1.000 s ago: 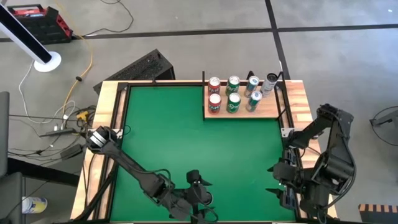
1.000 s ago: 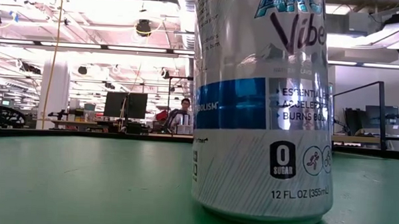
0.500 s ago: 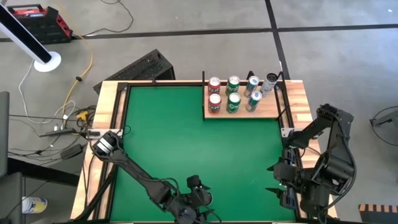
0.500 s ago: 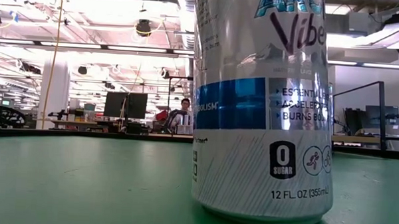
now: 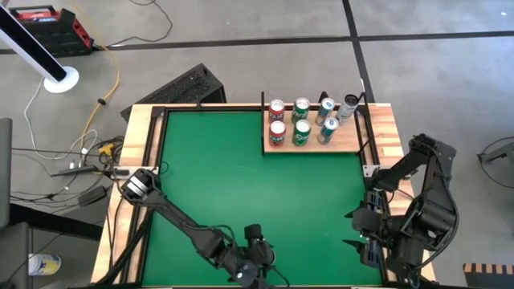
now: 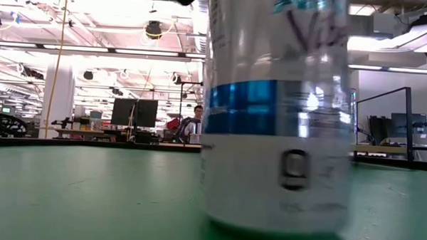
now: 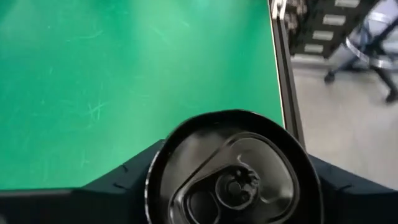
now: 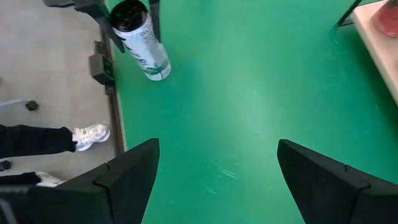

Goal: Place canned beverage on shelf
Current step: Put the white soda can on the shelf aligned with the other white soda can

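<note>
Standing on the shelf (image 5: 313, 144): seven cans (image 5: 301, 132); left gripper (image 7: 233, 186) pinching an eighth can (image 8: 138, 40).

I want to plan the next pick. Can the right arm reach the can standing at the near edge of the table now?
Probably not freely: the left gripper already straddles the can, fingers on both sides. The right gripper is open, with bare green felt between it and the can.

Near can (image 6: 278, 115): silver, blue band. Tabletop (image 5: 241, 185): green felt. Shelf (image 5: 341, 144): pale wood, holding red, green, silver-blue cans.
</note>
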Controlling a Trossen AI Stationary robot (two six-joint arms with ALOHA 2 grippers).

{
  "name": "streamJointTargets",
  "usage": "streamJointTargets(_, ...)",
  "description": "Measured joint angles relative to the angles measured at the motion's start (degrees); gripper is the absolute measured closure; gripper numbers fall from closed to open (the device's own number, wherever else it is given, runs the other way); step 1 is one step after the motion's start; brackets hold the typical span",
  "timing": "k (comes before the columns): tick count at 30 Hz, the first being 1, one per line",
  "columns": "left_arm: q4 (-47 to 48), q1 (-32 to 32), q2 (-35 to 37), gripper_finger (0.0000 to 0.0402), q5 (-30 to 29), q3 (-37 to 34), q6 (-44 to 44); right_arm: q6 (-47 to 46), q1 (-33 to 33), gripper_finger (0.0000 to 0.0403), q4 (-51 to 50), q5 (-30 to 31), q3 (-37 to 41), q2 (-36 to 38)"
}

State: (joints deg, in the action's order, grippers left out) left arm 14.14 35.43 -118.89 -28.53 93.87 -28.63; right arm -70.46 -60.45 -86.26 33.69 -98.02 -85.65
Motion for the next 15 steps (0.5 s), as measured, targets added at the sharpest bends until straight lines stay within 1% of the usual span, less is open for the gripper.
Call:
streamJointTargets(1,0.8,-0.3,0.1,0.0168,0.8,0.5,1.5,0.0,0.3,0.0051,-0.5,0.0,0.0,0.0)
streamJointTargets(5,4.9,-3.1,0.5,0.0169,2.6,4.7,7.8,0.0,1.4,0.0051,-1.8,-0.1,0.0,0.1)
streamJointTargets(8,9.0,-6.9,1.2,0.0169,3.2,9.3,13.4,0.0,3.1,0.0054,-2.2,-0.4,0.0,0.2)
streamJointTargets(9,9.7,-8.4,1.2,0.0169,4.4,10.8,15.7,0.0,3.8,0.0057,-2.3,-0.6,0.0,0.2)
streamJointTargets(12,9.8,-13.7,1.2,0.0169,11.8,13.0,22.1,-0.1,6.1,0.0069,-3.7,-1.7,0.0,0.2)
streamJointTargets(15,8.8,-19.6,1.2,0.0169,20.0,13.1,27.5,0.9,8.4,0.0082,-3.7,-2.5,0.0,0.5)
